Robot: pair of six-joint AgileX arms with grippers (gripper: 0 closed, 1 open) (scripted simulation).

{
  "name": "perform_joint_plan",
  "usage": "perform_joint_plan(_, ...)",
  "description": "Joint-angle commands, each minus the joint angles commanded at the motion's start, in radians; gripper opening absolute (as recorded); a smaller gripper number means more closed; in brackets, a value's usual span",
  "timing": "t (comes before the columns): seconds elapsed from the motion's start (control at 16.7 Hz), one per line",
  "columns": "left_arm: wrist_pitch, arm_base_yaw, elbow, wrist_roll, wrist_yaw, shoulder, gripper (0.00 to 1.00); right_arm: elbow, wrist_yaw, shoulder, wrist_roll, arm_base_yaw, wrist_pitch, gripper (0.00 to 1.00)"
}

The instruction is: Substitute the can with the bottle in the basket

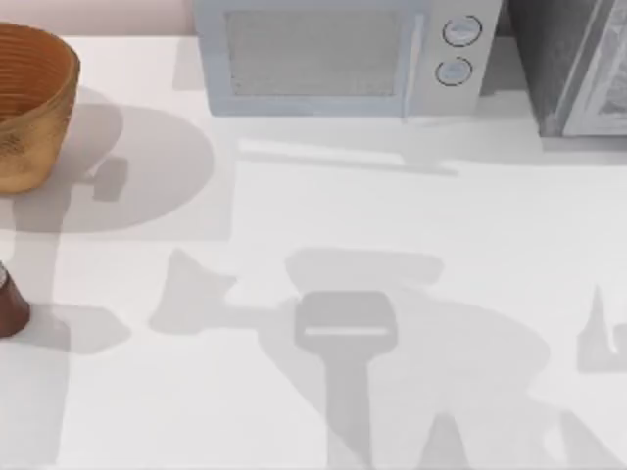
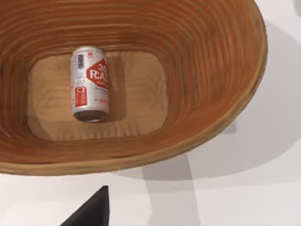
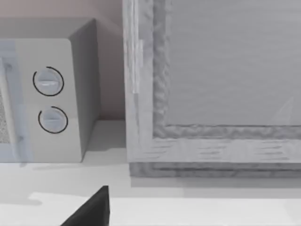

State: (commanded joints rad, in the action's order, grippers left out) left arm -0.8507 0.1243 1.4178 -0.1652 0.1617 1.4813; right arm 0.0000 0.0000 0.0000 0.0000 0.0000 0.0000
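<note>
The basket (image 1: 29, 108) is an orange-brown woven bowl at the table's far left back corner. In the left wrist view the basket (image 2: 211, 84) lies below the camera, and the white-and-red can (image 2: 89, 84) rests on its floor. The dark reddish-brown bottle (image 1: 10, 308) stands at the table's left edge, nearer the front, and is partly cut off. A black part of my left gripper (image 2: 89, 212) shows just outside the basket's rim, apart from the can. A black part of my right gripper (image 3: 89, 212) shows over the table, facing the appliances at the back right.
A pale microwave (image 1: 333, 59) with two round knobs stands at the back centre. A grey boxy appliance (image 1: 578, 69) stands at the back right. Shadows of the arms fall across the white table (image 1: 343, 215).
</note>
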Motion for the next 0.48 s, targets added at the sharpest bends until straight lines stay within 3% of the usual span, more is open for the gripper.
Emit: perform_joint_plan(0.48, -0.376, 0.102, 0.753, -0.076, 0.099, 0.765, 1.00, 0.000, 0.000, 0.000, 0.000, 0.000, 0.000, 1.00)
